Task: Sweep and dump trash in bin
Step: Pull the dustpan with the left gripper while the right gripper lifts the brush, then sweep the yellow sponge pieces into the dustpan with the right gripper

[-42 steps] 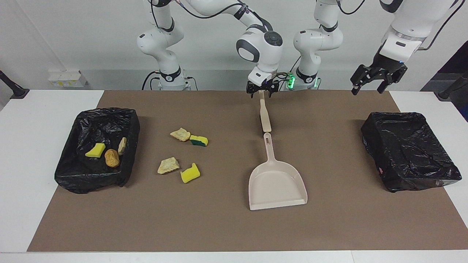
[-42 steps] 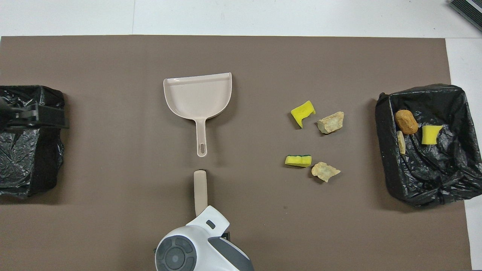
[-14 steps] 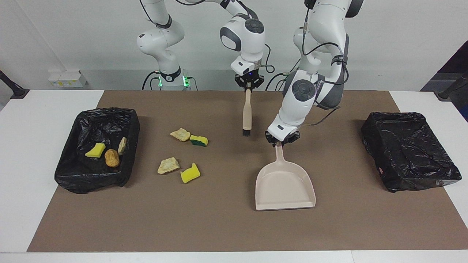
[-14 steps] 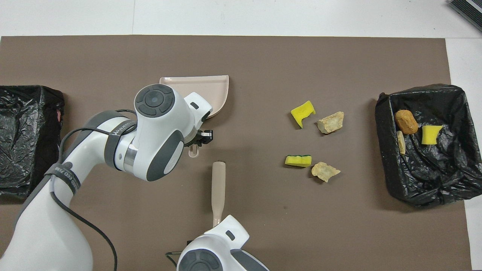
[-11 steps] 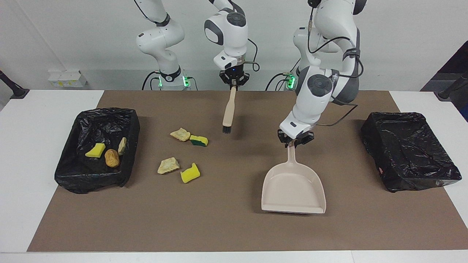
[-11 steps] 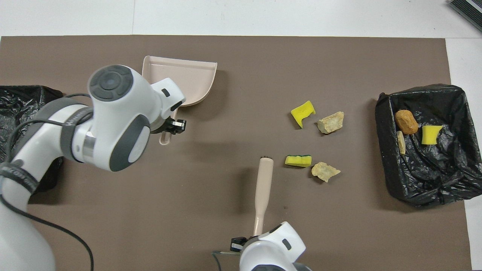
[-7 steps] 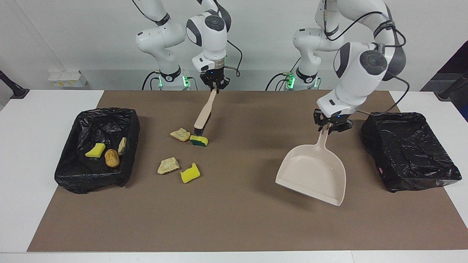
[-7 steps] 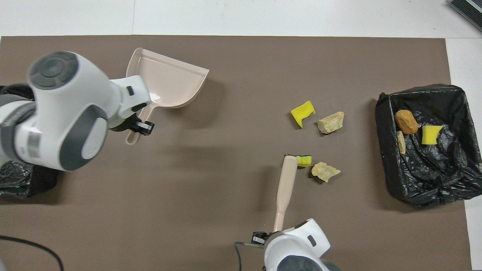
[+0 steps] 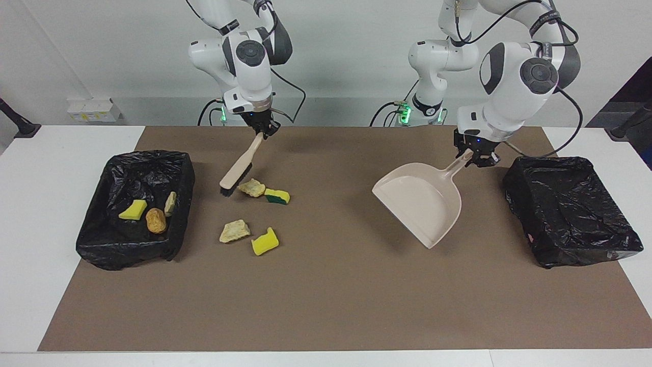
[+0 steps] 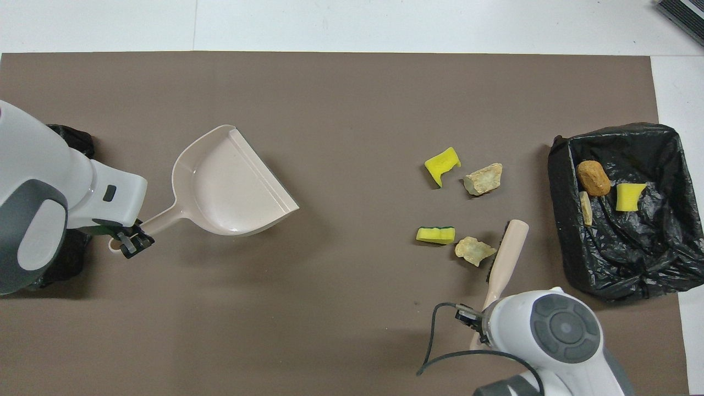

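Left gripper [image 9: 476, 157] with jaws pinched narrow on the handle end of the dustpan [image 9: 420, 201]; smooth pale beige plastic, a shallow scoop flaring from a slim handle to a straight lip, held tilted above the brown mat [image 9: 326, 295], reaching away from the jaws toward the middle of the surface; just beside those jaws, the black-bagged bin [image 9: 570, 209] at the left arm's end, crinkled glossy film over a boxy frame.

Right gripper [image 9: 263, 128] with jaws shut tight on the handle tip of the brush [image 9: 240, 168]; slim beige handle slanting down from the jaws, dark bristles at the low end touching or nearly touching a pale crusty chunk [image 9: 251, 187].

Below and out from the right jaws, loose on the mat: that chunk, a green-backed yellow sponge piece [image 9: 277, 196] right beside it, a second crusty chunk [image 9: 234, 231] and a curled yellow sponge piece [image 9: 265, 242].

In the other black-bagged bin [image 9: 102, 244], at the right arm's end: a yellow sponge wedge [image 9: 133, 210], a golden-brown rounded lump [image 9: 156, 220], a pale thin chunk [image 9: 170, 203].
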`<state>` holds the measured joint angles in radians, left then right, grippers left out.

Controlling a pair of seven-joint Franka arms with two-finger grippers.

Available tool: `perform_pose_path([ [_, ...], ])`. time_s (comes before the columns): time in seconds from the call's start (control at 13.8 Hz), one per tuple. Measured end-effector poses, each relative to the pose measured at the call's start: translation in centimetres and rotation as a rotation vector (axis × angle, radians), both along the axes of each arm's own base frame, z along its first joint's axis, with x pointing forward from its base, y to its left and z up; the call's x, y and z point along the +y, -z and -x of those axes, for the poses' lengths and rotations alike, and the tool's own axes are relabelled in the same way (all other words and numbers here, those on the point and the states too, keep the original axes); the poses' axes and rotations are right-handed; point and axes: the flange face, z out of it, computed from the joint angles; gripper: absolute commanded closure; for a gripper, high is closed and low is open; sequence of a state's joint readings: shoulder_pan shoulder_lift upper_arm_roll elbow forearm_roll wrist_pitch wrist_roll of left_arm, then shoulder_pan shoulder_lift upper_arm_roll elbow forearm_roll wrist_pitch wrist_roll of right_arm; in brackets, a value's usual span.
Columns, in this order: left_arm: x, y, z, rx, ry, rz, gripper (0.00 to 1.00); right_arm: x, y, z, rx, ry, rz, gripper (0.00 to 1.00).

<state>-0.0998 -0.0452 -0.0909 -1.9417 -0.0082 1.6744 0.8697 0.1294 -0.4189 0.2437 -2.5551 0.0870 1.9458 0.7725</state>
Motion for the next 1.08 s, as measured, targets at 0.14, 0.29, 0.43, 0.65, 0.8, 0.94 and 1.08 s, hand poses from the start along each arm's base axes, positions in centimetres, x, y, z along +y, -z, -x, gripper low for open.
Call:
perform_pose_path([
  [0.14,-1.7,0.7,1.2,-0.004,0.082,-0.013,1.00,-1.9,0.5,-0.4,0.017,0.000,-0.006,1.00],
  [0.29,-4.1,2.3,2.0,-0.051,0.174,-0.064,1.00,-2.2,1.2,-0.5,0.038,-0.022,-0.013,1.00],
  [0.43,-6.6,4.2,2.9,-0.084,0.259,-0.096,1.00,-1.8,2.6,-0.9,0.054,-0.041,-0.017,1.00],
  [0.65,-8.2,6.6,4.2,-0.080,0.310,-0.104,1.00,0.7,3.6,-2.8,0.028,-0.088,-0.043,1.00],
  [0.8,-8.1,8.0,4.8,-0.067,0.320,-0.106,1.00,4.0,3.7,-4.5,0.029,-0.134,-0.076,1.00],
  [0.94,-8.7,9.4,5.8,-0.055,0.342,-0.106,1.00,7.9,3.8,-6.8,0.033,-0.175,-0.113,1.00],
  [1.08,-8.9,9.9,6.1,-0.057,0.349,-0.106,1.00,11.4,4.0,-8.8,0.040,-0.200,-0.158,1.00],
])
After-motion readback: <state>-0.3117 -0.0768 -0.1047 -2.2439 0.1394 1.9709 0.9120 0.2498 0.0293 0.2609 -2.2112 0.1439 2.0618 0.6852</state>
